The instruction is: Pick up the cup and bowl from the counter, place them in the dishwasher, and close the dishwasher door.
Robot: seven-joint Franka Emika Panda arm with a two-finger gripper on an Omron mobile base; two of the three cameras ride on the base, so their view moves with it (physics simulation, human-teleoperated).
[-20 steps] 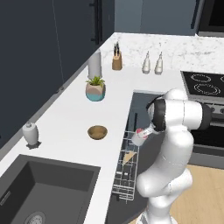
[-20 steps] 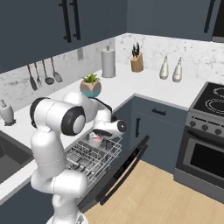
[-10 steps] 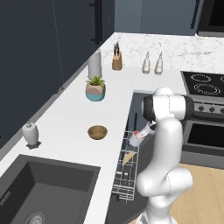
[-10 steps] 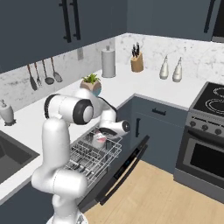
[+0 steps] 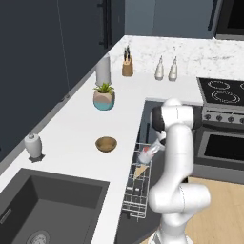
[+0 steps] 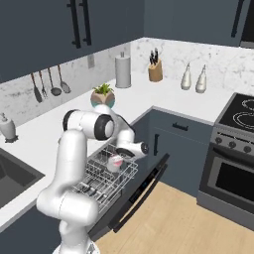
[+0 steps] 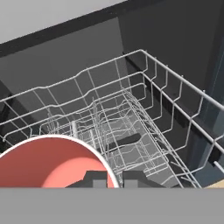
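**Cup held over the rack**

The gripper (image 6: 124,158) holds the cup (image 6: 115,161) above the white wire rack (image 6: 106,174) of the dishwasher (image 6: 130,196). In the hand view the cup (image 7: 52,162) sits low and close, with its red end facing the camera, and the two dark fingers (image 7: 97,179) press at its edge. The rack (image 7: 131,127) spreads out below and behind it. In the left base view the cup (image 5: 145,154) hangs tilted over the rack (image 5: 136,190).

The dishwasher door (image 6: 136,191) lies open, folded down toward the wood floor (image 6: 188,223).

The bowl (image 5: 106,144) sits on the counter (image 5: 71,138), near the edge above the rack. A small grey bottle (image 5: 33,145) stands to its left, by the dark sink (image 5: 47,205).

Farther back stands a plant pot (image 5: 104,96). Behind it are a tall grey cylinder (image 5: 103,70), a knife block (image 5: 127,66) and two pale bottles (image 5: 166,69). The stove (image 5: 221,90) is to the right.
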